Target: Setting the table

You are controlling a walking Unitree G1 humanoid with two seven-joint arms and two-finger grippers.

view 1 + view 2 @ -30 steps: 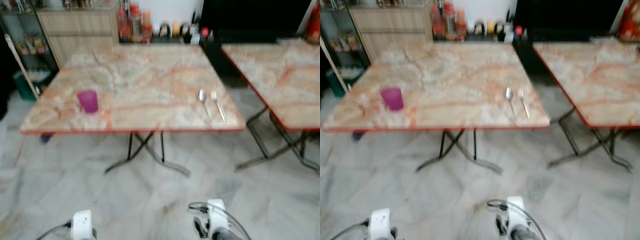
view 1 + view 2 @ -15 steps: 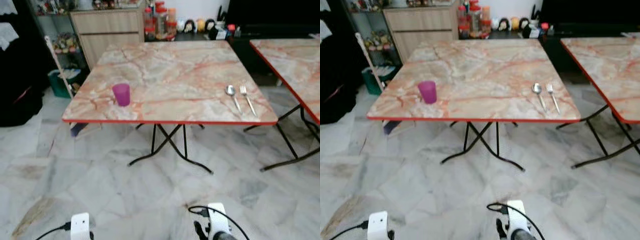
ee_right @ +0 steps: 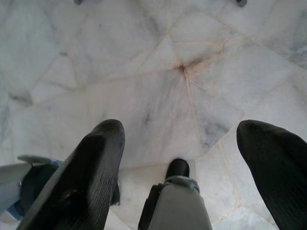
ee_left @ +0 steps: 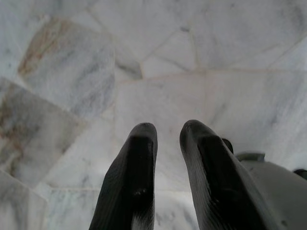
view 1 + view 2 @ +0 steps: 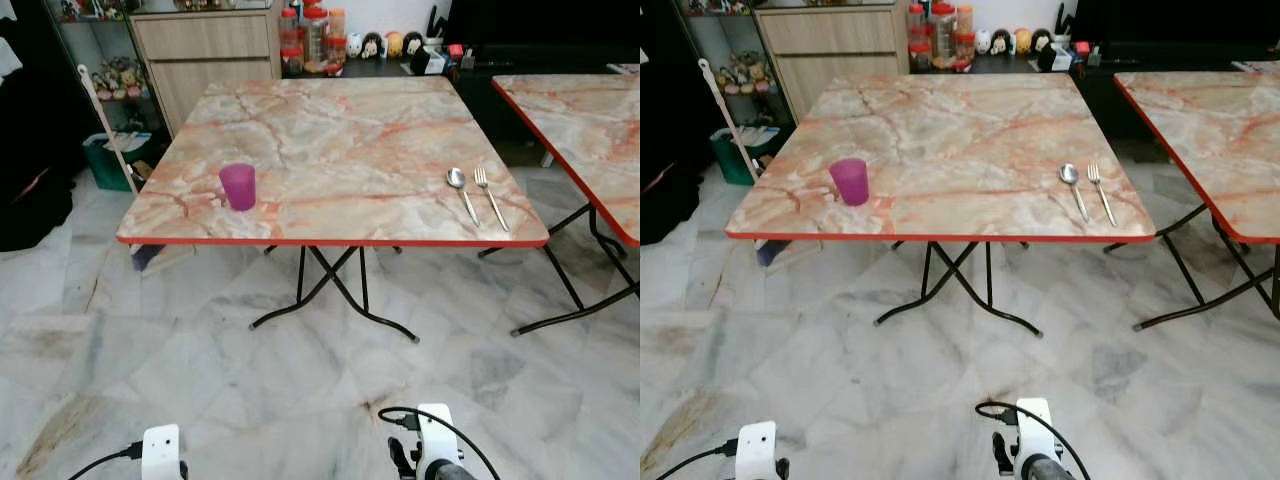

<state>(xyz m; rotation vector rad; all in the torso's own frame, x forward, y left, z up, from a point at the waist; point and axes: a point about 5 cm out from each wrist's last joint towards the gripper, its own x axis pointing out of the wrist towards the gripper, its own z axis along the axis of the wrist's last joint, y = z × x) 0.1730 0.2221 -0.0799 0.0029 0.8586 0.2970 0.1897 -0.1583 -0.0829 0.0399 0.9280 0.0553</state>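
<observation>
On the tabletop point(image 5: 340, 140), a cup point(image 5: 238, 186) stands near the left front corner; a spoon point(image 5: 460, 188) and fork point(image 5: 490, 196) lie side by side near the right front corner. A second tabletop point(image 5: 590, 120) stands right.

A magenta cup point(image 5: 238, 186) stands on a pink-veined marble-patterned table point(image 5: 340, 140) edged red, over grey-white marble floor point(image 5: 200, 370).
</observation>
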